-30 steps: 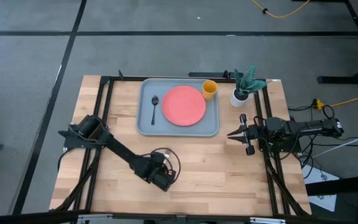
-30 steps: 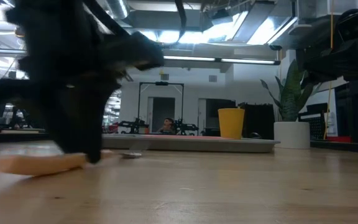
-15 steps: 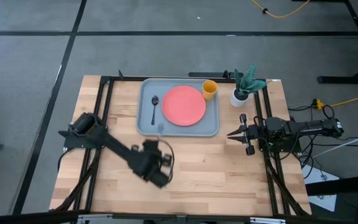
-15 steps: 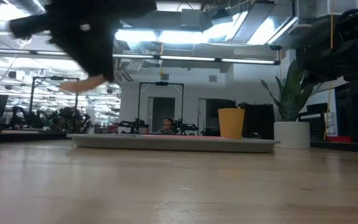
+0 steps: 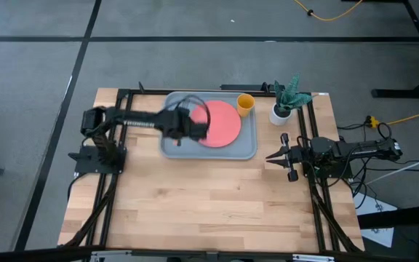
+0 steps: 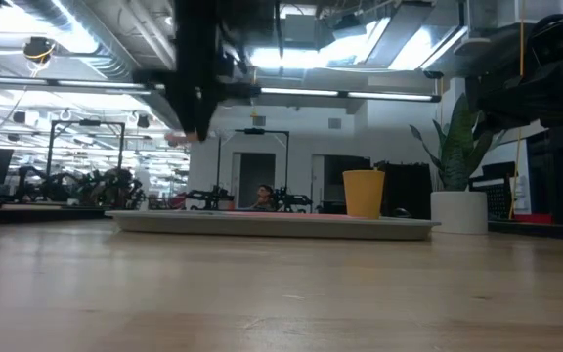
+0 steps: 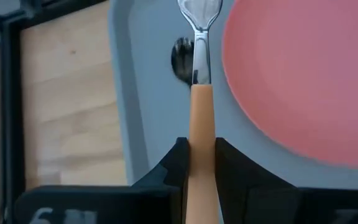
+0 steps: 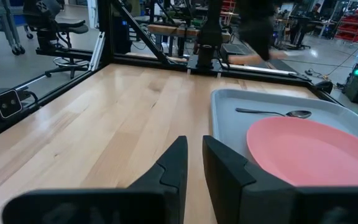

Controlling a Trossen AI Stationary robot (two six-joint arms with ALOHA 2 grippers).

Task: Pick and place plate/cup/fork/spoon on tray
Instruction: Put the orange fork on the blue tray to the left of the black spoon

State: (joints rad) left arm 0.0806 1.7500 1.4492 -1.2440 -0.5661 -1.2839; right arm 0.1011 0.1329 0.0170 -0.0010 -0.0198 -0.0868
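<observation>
Fork pinched in left gripper, arm stretched level above tray; right gripper narrowly parted.

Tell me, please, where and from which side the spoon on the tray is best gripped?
Grip the spoon at mid-handle, coming from straight above: it lies flat on the tray, and the plate sits close beside it, so a side approach looks cramped.

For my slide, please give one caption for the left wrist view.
Left gripper holds the fork above the tray, between spoon and plate.
</observation>
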